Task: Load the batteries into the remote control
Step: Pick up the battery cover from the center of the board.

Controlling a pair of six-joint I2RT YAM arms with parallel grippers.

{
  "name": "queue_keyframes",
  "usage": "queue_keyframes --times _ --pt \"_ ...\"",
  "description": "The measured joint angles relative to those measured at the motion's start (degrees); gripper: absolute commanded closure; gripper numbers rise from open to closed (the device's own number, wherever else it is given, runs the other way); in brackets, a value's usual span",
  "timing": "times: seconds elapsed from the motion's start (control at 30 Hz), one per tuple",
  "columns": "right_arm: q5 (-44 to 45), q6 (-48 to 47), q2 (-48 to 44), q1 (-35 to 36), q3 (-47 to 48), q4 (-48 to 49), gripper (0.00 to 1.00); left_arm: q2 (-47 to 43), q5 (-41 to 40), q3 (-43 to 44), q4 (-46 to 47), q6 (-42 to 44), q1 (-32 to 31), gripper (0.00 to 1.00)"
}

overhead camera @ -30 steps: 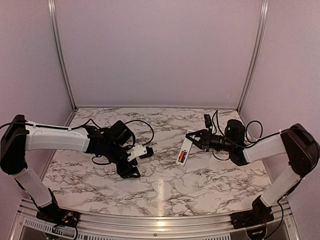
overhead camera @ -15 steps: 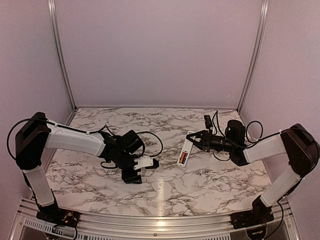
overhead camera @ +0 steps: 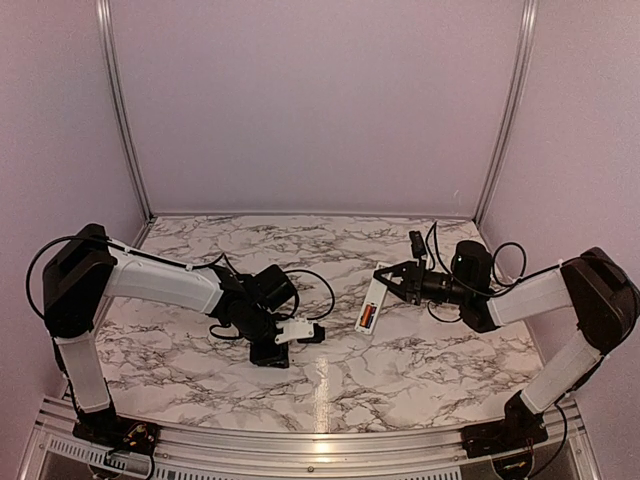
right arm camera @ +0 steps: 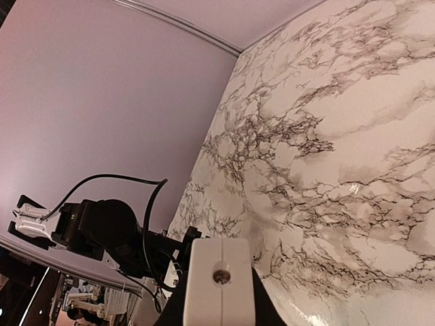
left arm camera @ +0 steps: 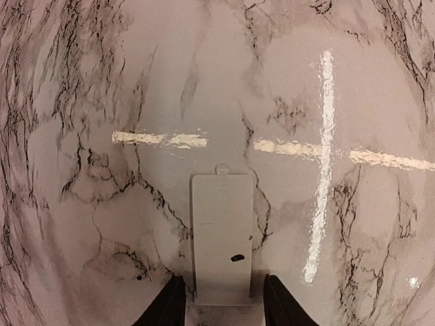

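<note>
The white remote control (overhead camera: 371, 300) lies slanted at centre right, its back open, with the orange-copper and black batteries (overhead camera: 366, 317) seated in its near end. My right gripper (overhead camera: 388, 282) is shut on the remote's far end; in the right wrist view that end (right arm camera: 221, 285) sits end-on between the fingers. My left gripper (overhead camera: 298, 335) is left of the remote, low over the table, closing on a flat white battery cover (overhead camera: 294, 330). In the left wrist view the cover (left arm camera: 221, 238) sticks out ahead between the dark fingers (left arm camera: 168, 305).
The marble tabletop (overhead camera: 330, 380) is walled by pale panels at the back and both sides. Black cables loop by the left wrist (overhead camera: 310, 285) and the right wrist (overhead camera: 435, 240). A metal rail (overhead camera: 320, 440) runs along the near edge.
My left gripper has moved down to the white cover, right and toward the near edge, closer to the remote. The right gripper and the remote have hardly moved.
</note>
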Motion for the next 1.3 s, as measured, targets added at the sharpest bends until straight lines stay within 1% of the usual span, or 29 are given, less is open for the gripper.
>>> queue_keyframes --times 0.13,0.27,0.3,0.53,0.57,0.6,0.63,0.67,0.73,0.9,1.03,1.3 --pt "-0.02 0.0 0.0 -0.11 -0.22 0.04 1.0 0.46 -0.35 0.76 -0.81 -0.39 -0.35 0.67" --pt "-0.07 -0.02 0.0 -0.15 -0.26 0.04 1.0 0.57 -0.42 1.25 -2.1 -1.01 -0.48 0.78" --pt "-0.07 0.0 0.0 -0.15 -0.26 0.04 1.0 0.61 -0.42 1.42 -2.45 -1.11 -0.5 0.79" --pt "-0.09 0.0 0.0 -0.17 -0.42 0.07 1.0 0.55 -0.44 2.4 -3.87 -2.86 -0.85 0.79" --pt "-0.07 0.0 0.0 -0.17 -0.5 0.07 1.0 0.52 -0.44 2.4 -3.87 -3.19 -0.85 0.78" --pt "-0.07 -0.02 0.0 -0.17 -0.57 0.07 1.0 0.48 -0.48 2.4 -3.87 -3.39 -0.85 0.73" --pt "-0.07 0.0 0.0 -0.17 -0.63 0.07 1.0 0.42 -0.52 2.4 -3.91 -3.65 -0.85 0.66" --pt "-0.07 0.0 0.0 -0.17 -0.66 0.07 1.0 0.31 -0.72 2.4 -3.98 -3.93 -0.85 0.62" --pt "-0.07 0.0 0.0 -0.17 -0.7 0.07 1.0 -0.09 -1.09 2.4 -4.07 -4.61 -0.85 0.58" --pt "-0.04 0.0 0.0 -0.17 -0.7 0.07 1.0 -1.46 -2.38 2.54 -4.2 -5.6 -0.87 0.56" --pt "-0.04 -0.02 0.0 -0.17 -0.7 0.07 1.0 -1.18 -3.02 4.31 -5.33 -5.79 -1.31 0.56" --pt "-0.02 -0.48 0.0 -0.17 -0.7 0.02 1.0 2.6 -3.89 7.91 -7.96 -5.81 -2.84 0.56"
